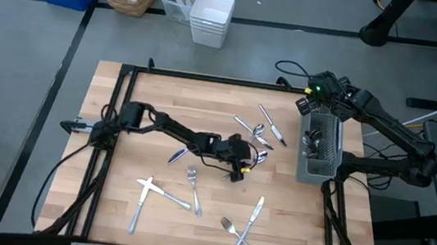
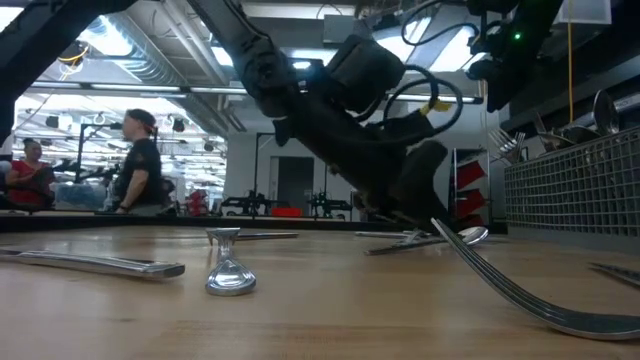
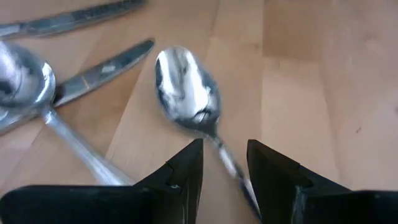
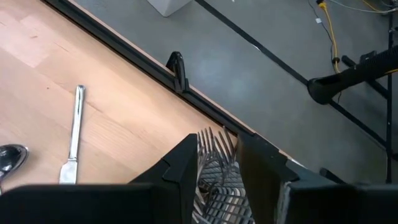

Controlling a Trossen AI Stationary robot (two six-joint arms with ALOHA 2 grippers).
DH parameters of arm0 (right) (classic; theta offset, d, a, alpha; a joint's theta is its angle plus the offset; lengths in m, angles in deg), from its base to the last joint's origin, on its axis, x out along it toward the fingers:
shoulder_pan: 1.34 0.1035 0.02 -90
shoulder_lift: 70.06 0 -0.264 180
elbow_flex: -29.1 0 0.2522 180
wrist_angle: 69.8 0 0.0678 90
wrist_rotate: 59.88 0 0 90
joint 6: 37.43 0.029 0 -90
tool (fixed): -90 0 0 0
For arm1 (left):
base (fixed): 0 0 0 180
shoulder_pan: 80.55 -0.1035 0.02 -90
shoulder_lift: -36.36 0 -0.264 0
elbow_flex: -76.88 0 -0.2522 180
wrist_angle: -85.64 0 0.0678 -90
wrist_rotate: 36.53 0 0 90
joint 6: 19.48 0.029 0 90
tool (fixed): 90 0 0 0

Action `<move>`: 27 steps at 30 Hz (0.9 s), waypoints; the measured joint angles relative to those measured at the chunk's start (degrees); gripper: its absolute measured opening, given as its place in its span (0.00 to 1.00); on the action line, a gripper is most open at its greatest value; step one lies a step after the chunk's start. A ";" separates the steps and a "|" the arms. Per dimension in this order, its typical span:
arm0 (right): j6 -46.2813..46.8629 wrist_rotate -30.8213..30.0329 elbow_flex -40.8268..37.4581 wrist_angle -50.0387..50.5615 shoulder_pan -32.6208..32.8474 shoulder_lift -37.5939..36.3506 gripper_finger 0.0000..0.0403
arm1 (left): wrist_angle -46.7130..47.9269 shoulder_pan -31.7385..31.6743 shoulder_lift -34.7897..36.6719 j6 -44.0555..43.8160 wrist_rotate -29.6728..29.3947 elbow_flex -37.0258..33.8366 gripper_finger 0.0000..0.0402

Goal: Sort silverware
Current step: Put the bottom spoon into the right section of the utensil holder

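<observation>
Left wrist view is showing us a spoon (image 3: 186, 87) lying bowl-up on the table (image 3: 298, 74), its thin handle running back between the fingers (image 3: 186, 171) of the left gripper (image 3: 224, 165), which are standing a narrow gap apart on either side of it; we cannot tell whether they are pinching it yet. We are judging the silverware as light, stiff and slick, lying nearly flat on the wood, so the handle near the neck looks like the best place to grip, with the pads coming down close to the table. High view is giving us what the wrist camera is not: the left gripper (image 1: 241, 160) is working at mid-table, more knives and forks are lying scattered toward the near edge, and a few pieces are lying just left of the caddy (image 1: 319, 154) at the right side. The right gripper (image 1: 313, 107) is hovering over the caddy's far end, fingers slightly apart and empty in its wrist view, with fork tines (image 4: 214, 146) standing up beyond them. Low view is adding people in the room behind.
</observation>
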 joint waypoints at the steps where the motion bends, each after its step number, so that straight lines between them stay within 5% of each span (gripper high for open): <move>1: 0.00 0.00 0.00 0.00 0.00 0.00 0.29 | -0.27 0.20 -0.41 0.15 0.01 0.17 0.29; 9: -0.02 0.38 -0.02 0.02 -0.02 0.02 0.29 | 3.21 0.38 -1.64 -1.45 -0.57 0.38 0.28; 19: -2.86 2.55 -0.02 -0.07 0.00 0.02 0.29 | 2.45 0.01 -1.58 -1.47 -0.95 0.15 0.03; 27: -10.19 18.02 -0.02 -0.19 0.00 0.02 0.29 | 1.98 -0.99 -0.43 -1.50 -0.56 0.05 0.03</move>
